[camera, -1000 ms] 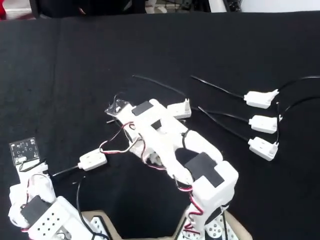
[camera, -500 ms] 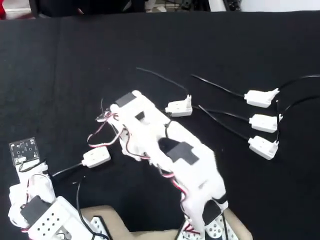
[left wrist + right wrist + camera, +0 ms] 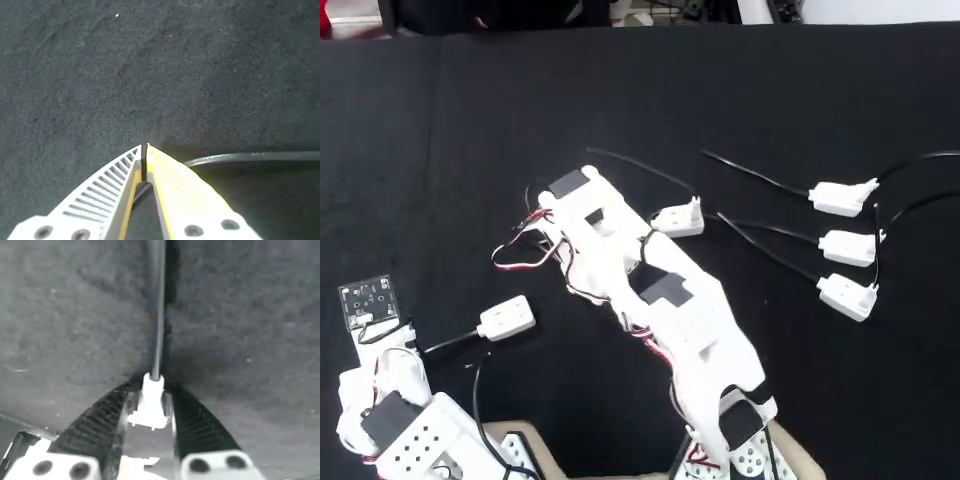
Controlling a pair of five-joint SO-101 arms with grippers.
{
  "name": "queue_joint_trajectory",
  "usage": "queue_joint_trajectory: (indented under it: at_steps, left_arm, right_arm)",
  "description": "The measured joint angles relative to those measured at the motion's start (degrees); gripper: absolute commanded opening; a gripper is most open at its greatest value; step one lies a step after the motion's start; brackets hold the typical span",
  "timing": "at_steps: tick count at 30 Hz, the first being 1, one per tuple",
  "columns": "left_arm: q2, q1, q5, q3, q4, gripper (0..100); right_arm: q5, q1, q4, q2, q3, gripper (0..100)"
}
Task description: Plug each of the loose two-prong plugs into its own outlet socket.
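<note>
One plug (image 3: 148, 405) is clamped in the right gripper (image 3: 150, 389) (left gripper (image 3: 144, 147) pressed together), yet it has hardly been carried nearer the sockets (image 3: 847, 247).

The surface (image 3: 470, 120) is showing matt black cloth with a fine, rough nap. The 5 outlet sockets (image 3: 840, 198) and the 5 plugs (image 3: 506, 318) are showing smooth white plastic. The cords (image 3: 250, 157) are catching a faint sheen on black sheathing. The left tool (image 3: 145, 149) is showing ribbed white and yellow plastic. The right tool (image 3: 150, 386) is pressing ribbed matt black plastic against 1 plug's white collar.
</note>
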Motion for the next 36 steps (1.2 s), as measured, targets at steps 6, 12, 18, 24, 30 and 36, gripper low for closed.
queue_joint_trajectory:
  at_steps: [6,12,18,24,30,36]
  left_arm:
    - [0.00,0.00,0.00,0.00,0.00,4]
    - [0.00,0.00,0.00,0.00,0.00,4]
    - [0.00,0.00,0.00,0.00,0.00,4]
    - [0.00,0.00,0.00,0.00,0.00,4]
    - [0.00,0.00,0.00,0.00,0.00,4]
    - [0.00,0.00,0.00,0.00,0.00,4]
  right_arm:
    - [0.79,-0.44,0.18,-5.98,1.76,2.8]
    - [3.16,-0.44,-1.49,-16.26,10.20,9.2]
    - [4.66,0.00,-9.05,-20.40,19.69,30.2]
    - [8.53,1.05,-10.02,-25.05,24.35,22.1]
    - [9.76,-2.20,-18.02,-33.93,39.82,12.4]
    - [7.82,-3.52,-24.70,-38.07,45.27,12.5]
